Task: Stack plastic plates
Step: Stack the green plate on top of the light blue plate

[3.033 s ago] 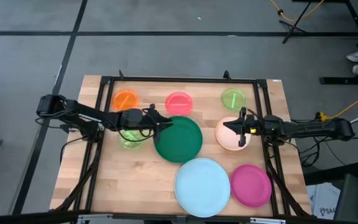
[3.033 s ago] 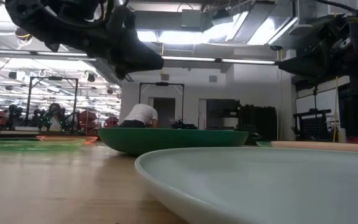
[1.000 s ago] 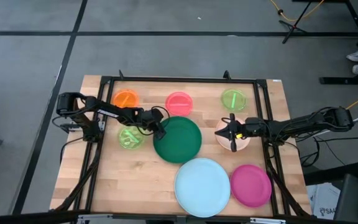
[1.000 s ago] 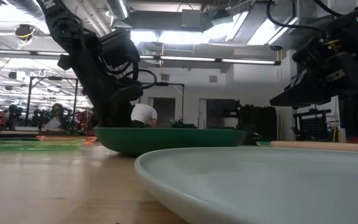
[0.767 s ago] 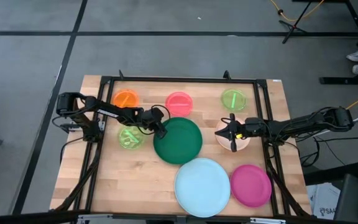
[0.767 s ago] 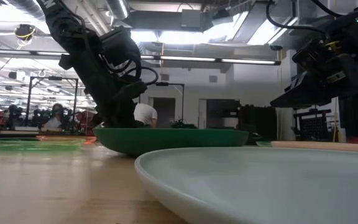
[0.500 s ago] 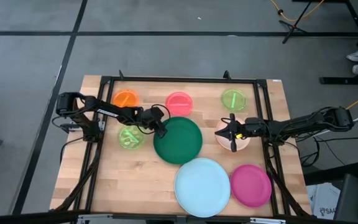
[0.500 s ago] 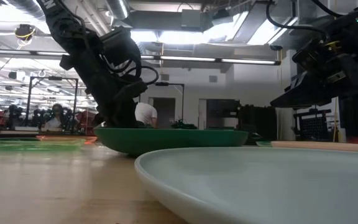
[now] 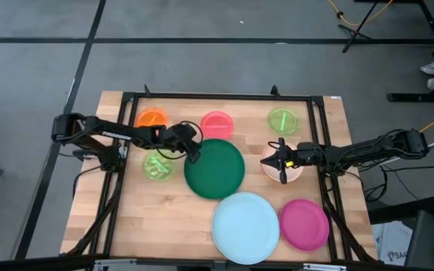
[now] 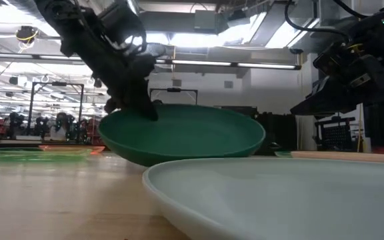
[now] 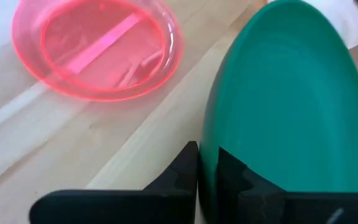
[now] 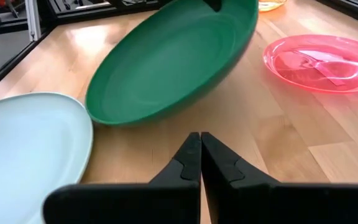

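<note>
With your left fingers clamping the tilted green plate and right fingers closed empty, nothing is stacked.

We see a table of pale wood planks, smooth with a soft sheen and visible grain. The dark green plate looks like opaque plastic, smooth and slightly glossy. At its 12 o'clock, the pink plate is translucent, shiny plastic; so is the orange plate at 10 o'clock. The pale blue plate at 5 o'clock reads as matt, opaque plastic. The left gripper fingers look like matt black plastic, as do those of the right gripper.
</note>
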Robot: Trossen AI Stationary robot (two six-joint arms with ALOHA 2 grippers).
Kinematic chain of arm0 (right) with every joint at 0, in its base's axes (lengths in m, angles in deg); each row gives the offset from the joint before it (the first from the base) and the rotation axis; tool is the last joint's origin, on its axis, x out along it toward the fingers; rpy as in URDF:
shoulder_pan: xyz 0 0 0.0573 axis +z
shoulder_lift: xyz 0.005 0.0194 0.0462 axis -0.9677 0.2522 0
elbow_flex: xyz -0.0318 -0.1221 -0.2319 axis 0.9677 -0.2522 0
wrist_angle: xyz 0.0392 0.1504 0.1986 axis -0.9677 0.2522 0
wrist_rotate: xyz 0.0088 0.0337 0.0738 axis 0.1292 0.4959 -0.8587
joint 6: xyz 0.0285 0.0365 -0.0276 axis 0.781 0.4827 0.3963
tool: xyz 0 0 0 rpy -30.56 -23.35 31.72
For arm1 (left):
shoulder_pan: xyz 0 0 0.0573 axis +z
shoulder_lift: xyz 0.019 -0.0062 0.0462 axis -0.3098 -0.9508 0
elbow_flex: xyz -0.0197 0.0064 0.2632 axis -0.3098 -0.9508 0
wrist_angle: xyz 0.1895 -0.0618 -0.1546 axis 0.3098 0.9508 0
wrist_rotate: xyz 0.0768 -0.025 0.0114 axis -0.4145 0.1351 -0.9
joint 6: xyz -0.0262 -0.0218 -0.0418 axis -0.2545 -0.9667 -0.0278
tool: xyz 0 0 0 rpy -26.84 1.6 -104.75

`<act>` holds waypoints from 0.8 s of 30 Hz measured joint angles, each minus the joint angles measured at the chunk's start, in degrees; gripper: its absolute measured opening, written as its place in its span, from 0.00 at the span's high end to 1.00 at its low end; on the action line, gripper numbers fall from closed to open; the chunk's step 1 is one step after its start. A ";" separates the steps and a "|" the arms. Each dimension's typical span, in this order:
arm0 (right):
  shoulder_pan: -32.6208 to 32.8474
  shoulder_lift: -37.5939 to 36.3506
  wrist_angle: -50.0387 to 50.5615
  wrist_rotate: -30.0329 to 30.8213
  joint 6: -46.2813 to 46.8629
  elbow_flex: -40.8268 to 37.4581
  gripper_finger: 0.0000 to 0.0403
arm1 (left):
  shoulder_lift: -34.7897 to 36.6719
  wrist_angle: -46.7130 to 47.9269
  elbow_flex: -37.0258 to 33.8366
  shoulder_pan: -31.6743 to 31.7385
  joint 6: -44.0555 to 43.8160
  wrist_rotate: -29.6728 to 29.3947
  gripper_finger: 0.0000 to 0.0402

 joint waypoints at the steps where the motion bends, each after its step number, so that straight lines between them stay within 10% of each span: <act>1: 0.00 0.01 0.00 -0.01 0.00 0.00 1.00 | 0.57 -0.16 0.00 -0.18 0.00 0.84 0.96; 24: -0.04 0.02 0.02 0.00 0.04 0.00 1.00 | -2.55 -12.04 5.53 -13.97 -4.33 0.78 0.96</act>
